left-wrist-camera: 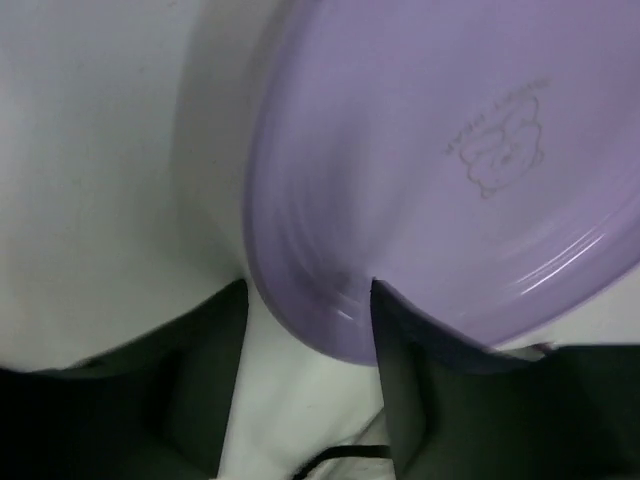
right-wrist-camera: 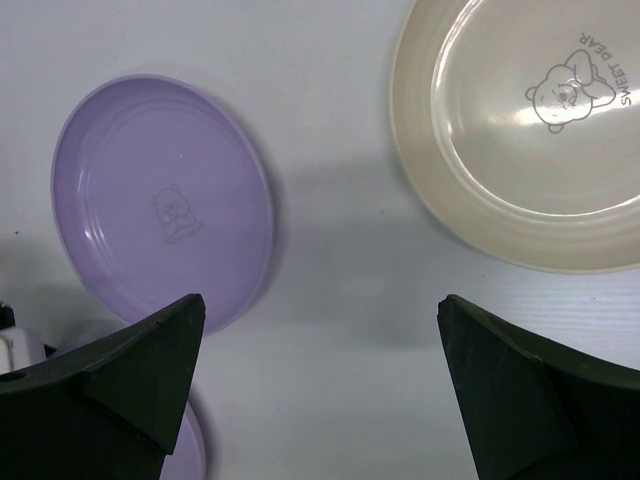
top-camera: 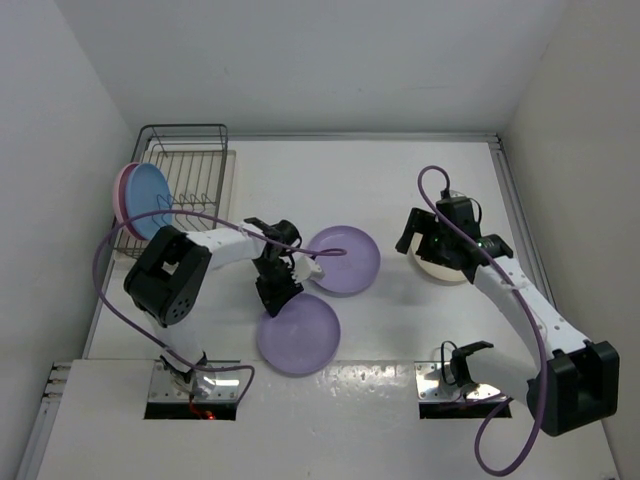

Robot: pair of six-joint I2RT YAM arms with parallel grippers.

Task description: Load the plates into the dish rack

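The left gripper [left-wrist-camera: 308,292] has its two dark fingers spread. One finger lies across the rim of a round lilac plastic plate [top-camera: 298,335] and the other sits just outside that rim, so nothing is clamped. This plate lies flat on the white table [top-camera: 400,180], close to the arm bases, and has a faint bear print in its well. A second round lilac plate [top-camera: 346,260] lies flat just beyond it, and the two rims almost meet.

The right gripper [right-wrist-camera: 320,400] is also spread wide and holds nothing. It hangs above bare table, with the second lilac plate on one side and a round cream plate [right-wrist-camera: 530,130] on the other (this one bears a bear print and the words "SWEET DEAR"). From above, the right arm hides most of the cream plate.

The dark wire dish rack [top-camera: 185,165] stands in the far left corner on its cream drip tray [top-camera: 232,180], well apart from all three flat plates. Its long axis runs away from the arms, along the left wall. Along its left side stand a pink plate [top-camera: 120,190] and a pale blue plate [top-camera: 150,200], on edge and tilted toward the left wall. The far prongs hold nothing.
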